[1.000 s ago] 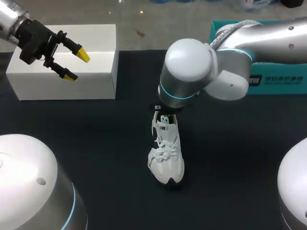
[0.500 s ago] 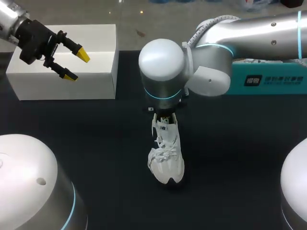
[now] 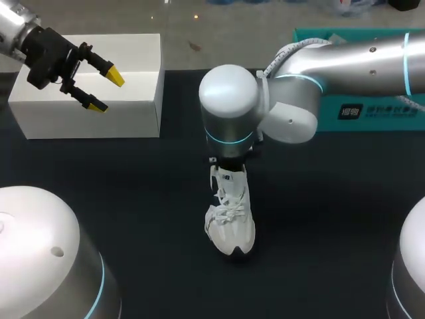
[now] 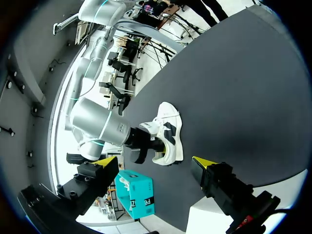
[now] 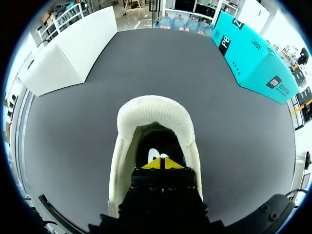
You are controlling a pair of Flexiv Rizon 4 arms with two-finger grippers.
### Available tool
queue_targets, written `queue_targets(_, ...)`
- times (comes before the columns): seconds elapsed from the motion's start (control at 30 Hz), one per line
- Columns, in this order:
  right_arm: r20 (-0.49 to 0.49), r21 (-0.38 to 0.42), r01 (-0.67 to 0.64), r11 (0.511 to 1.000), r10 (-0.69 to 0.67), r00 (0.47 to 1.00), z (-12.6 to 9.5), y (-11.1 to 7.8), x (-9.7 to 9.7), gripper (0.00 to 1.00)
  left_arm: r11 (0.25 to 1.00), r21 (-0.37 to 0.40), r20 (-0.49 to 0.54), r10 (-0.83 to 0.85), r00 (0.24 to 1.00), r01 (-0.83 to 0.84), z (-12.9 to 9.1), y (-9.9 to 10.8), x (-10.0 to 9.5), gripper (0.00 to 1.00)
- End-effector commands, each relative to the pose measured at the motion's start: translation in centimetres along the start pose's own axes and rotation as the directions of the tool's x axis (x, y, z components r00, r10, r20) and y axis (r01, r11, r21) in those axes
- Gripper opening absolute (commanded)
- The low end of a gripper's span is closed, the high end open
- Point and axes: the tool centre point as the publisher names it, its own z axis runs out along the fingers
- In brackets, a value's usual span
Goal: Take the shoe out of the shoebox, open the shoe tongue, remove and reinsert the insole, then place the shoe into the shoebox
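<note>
The shoe (image 3: 229, 212) stands mid-tabletop (image 3: 133, 186), toe near, so its opening faces up. The right gripper (image 5: 161, 163) dips into that opening, tips pressed together, probably for the insole; any catch is hidden. The left gripper (image 3: 106, 91) hangs open and empty at far left, out of the way.

White sneaker standing on table, outside both boxes.
Shoe (image 3: 230, 222): white w/ white laces, dark mark on side, sole down on dark table (image 3: 133, 199), approx mid-table, toe twd robot, heel twd far edge; heel end hidden in head view. Padded heel collar (image 5: 155, 114) off-white, opening dark inside, small white patch deep in, can't tell if insole. White box (image 3: 86, 86) far left, open; teal box (image 3: 378, 113) far right; both well apart from shoe, can't tell which is the shoebox.
</note>
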Motion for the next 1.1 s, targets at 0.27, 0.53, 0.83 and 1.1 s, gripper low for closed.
queue_targets(0.27,0.052,-0.011,0.038,0.999,-0.037,0.998,-2.4,0.9,-0.4,0.0,1.0,0.002,-0.004,0.0,1.0,0.0,-0.1,0.1,-0.1,1.0)
queue_targets(0.53,0.133,0.037,0.049,0.998,-0.053,0.99,-2.3,1.1,-1.3,0.0,1.0,0.002,-0.004,0.0,1.0,0.0,-0.1,0.1,-0.1,1.0)
queue_targets(0.83,0.118,0.125,0.008,0.992,-0.022,0.993,1.9,-0.1,-1.6,0.0,1.0,0.002,-0.004,0.0,1.0,0.0,-0.1,0.1,-0.1,1.0)
queue_targets(1.1,0.05,0.148,-0.006,0.989,-0.002,0.999,2.3,-0.7,-0.3,0.0,1.0,0.002,-0.004,0.0,1.0,0.0,-0.1,0.1,-0.1,1.0)
